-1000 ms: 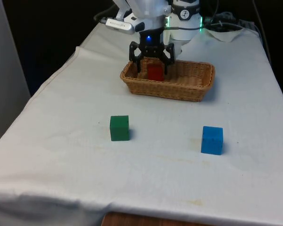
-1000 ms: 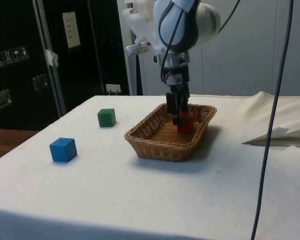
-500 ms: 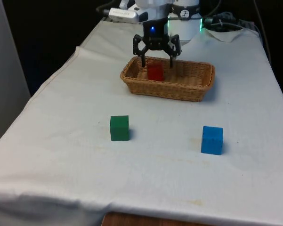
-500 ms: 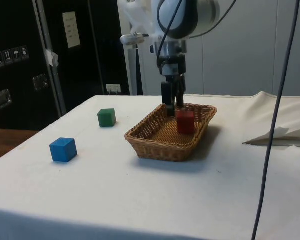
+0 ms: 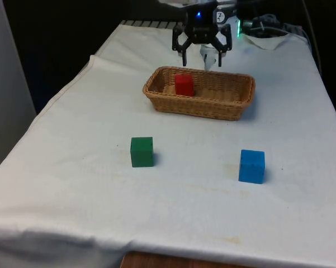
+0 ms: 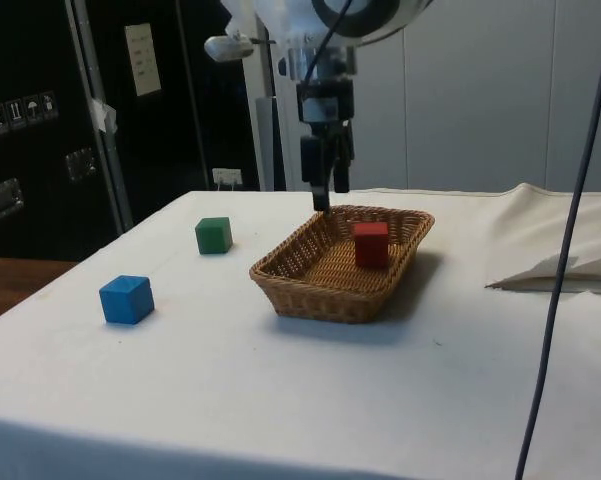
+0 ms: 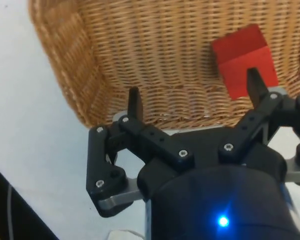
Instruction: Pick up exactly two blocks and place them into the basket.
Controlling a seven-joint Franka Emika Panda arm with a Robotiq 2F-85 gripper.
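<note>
We see gripper above far rim of basket, fingers spread apart, holding nothing. Red block rests inside basket. Green block and blue block sit on cloth well apart from basket, on side away from gripper. We judge next pick needs reach across basket.

One block in the basket; two blocks on the table before it
</note>
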